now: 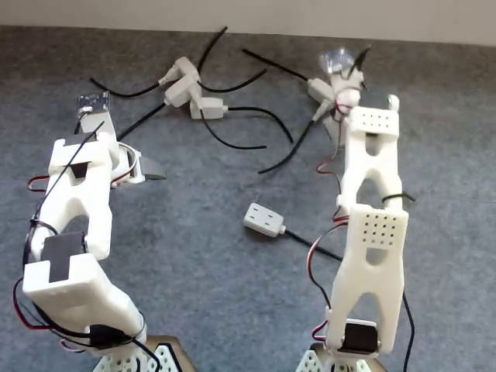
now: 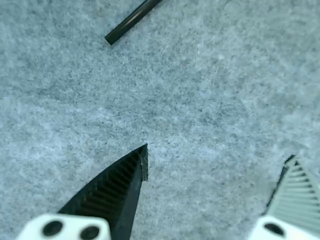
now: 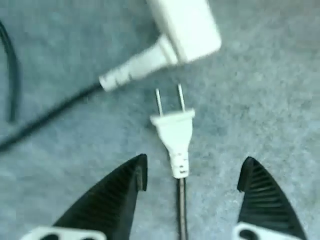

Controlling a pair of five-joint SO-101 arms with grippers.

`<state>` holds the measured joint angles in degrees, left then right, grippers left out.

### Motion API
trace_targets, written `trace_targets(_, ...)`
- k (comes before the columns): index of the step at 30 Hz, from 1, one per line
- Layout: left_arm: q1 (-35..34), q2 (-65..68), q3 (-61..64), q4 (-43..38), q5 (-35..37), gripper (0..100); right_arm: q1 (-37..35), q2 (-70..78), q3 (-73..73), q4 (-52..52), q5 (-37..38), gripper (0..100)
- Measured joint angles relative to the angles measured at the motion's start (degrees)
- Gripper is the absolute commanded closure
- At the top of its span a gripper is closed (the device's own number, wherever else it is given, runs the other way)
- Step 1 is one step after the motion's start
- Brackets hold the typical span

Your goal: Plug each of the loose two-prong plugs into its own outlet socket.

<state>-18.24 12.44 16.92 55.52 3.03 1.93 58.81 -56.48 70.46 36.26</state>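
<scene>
Since your right gripper (image 3: 195,162) stands wide open astride the small white two-prong plug (image 3: 172,131) near the table's (image 1: 194,294) far edge, an off-centre squeeze could twist its prongs away from the white socket block (image 3: 186,24). Your left gripper (image 2: 217,156) gapes wide and empty.

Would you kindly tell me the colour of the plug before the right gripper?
White plug, black cord; right wrist view shows it best.
</scene>
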Motion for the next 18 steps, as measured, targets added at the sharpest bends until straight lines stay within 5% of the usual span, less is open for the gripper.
trace_targets(5,0.00,0.00,0.00,0.00,0.00,60,3.69,4.31,-0.88,-5.54,4.84,73.6)
trace_targets(10,0.00,0.00,0.00,0.00,0.00,60,5.27,5.71,-1.05,-6.24,5.36,94.5)
trace_targets(18,0.00,0.00,0.00,0.00,0.00,60,6.86,6.68,-8.18,8.88,5.36,98.4)
